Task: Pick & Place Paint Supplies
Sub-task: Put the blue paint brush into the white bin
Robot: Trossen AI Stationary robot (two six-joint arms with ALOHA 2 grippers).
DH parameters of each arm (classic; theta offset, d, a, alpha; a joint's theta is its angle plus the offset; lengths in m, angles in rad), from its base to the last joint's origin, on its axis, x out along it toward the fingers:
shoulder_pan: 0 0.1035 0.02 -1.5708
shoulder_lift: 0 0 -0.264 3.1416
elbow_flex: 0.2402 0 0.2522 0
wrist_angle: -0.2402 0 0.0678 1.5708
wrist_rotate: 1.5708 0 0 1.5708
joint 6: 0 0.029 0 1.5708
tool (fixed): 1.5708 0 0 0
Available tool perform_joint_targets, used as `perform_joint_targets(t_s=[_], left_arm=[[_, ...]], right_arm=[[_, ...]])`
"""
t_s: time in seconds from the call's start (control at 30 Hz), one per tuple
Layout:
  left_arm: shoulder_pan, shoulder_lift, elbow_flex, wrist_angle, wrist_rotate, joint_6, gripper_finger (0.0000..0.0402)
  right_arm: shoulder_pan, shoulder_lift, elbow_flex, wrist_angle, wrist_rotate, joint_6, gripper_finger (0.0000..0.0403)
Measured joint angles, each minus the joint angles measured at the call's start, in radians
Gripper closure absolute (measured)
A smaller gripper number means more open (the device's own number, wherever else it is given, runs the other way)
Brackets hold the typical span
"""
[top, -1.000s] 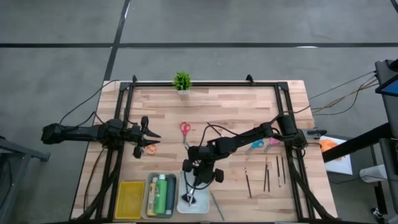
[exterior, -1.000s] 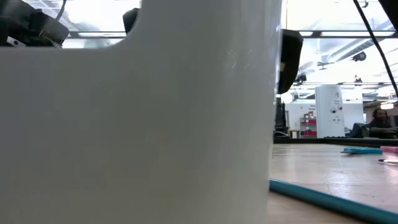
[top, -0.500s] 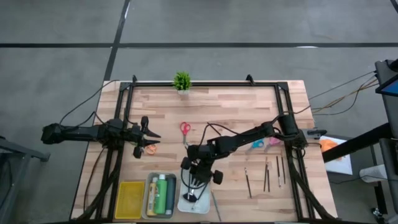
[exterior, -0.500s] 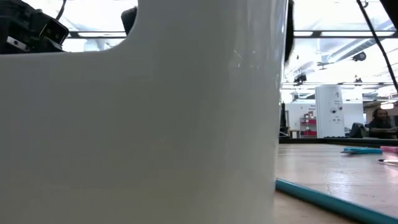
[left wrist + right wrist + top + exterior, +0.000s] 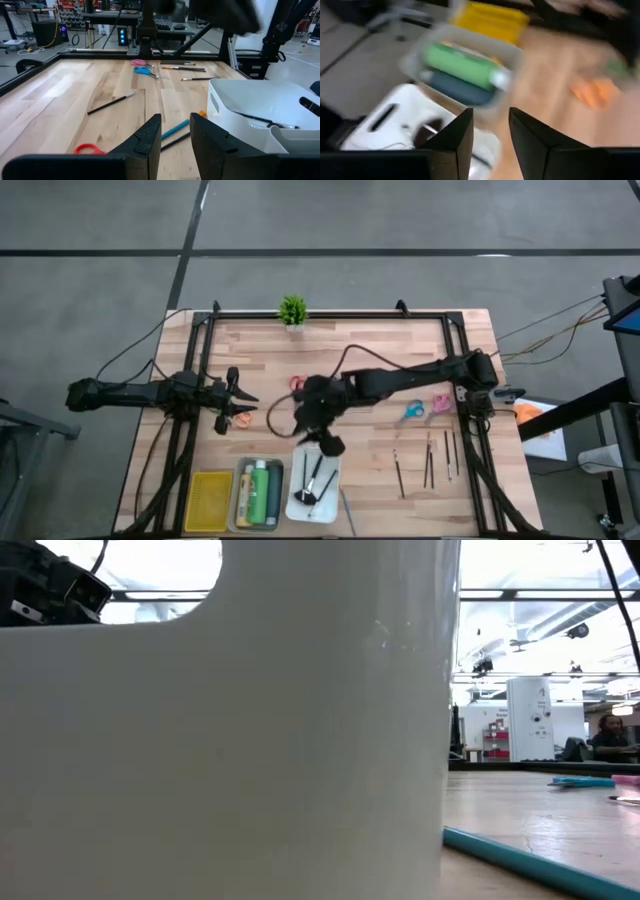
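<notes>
My right gripper (image 5: 328, 445) (image 5: 490, 117) hangs open above the far end of the white tray (image 5: 335, 505), nothing between its fingers. Three dark brushes (image 5: 314, 476) lie in that tray. Beside it, green and grey-blue bottles (image 5: 462, 65) lie in the grey tray (image 5: 240, 498). Red scissors (image 5: 296, 384), orange scissors (image 5: 241, 420), blue scissors (image 5: 411, 412), pink scissors (image 5: 440, 402), several brushes (image 5: 428, 461) and a teal pencil (image 5: 349, 511) lie flat on the table. My left gripper (image 5: 243, 396) (image 5: 175, 122) waits open at the table's left edge.
A yellow tray (image 5: 208, 500) stands left of the grey tray at the near edge. A small potted plant (image 5: 292, 310) stands at the far edge. In the low view the white tray's wall (image 5: 300, 740) blocks most of the picture. Bare wood lies in the table's far half.
My right gripper has risen from low over the white tray and gone toward the table's far edge, rolling about its own axis as it rose. The brushes in the white tray, covered by it before, now show lying loose.
</notes>
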Motion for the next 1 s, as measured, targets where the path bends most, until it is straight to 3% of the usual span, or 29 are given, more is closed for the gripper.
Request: perform_joint_targets(t_s=[0.23, 0.4, 0.8, 1.0], left_arm=[[0.000, 0.005, 0.000, 0.002, 0.000, 0.000, 0.0297], [0.000, 0.013, 0.000, 0.001, 0.000, 0.000, 0.0297], [0.000, 0.013, 0.000, 0.003, 0.000, 0.000, 0.0297], [0.000, 0.014, 0.000, 0.003, 0.000, 0.000, 0.0297]], right_arm=[[-0.019, -0.022, 0.019, -0.266, 0.218, 0.173, 0.0280], [-0.021, -0.022, -0.013, -0.276, 0.359, 0.255, 0.0280], [-0.060, -0.019, -0.103, -0.268, 0.363, 0.359, 0.0280], [-0.086, -0.019, -0.126, -0.175, 0.359, 0.442, 0.0280]])
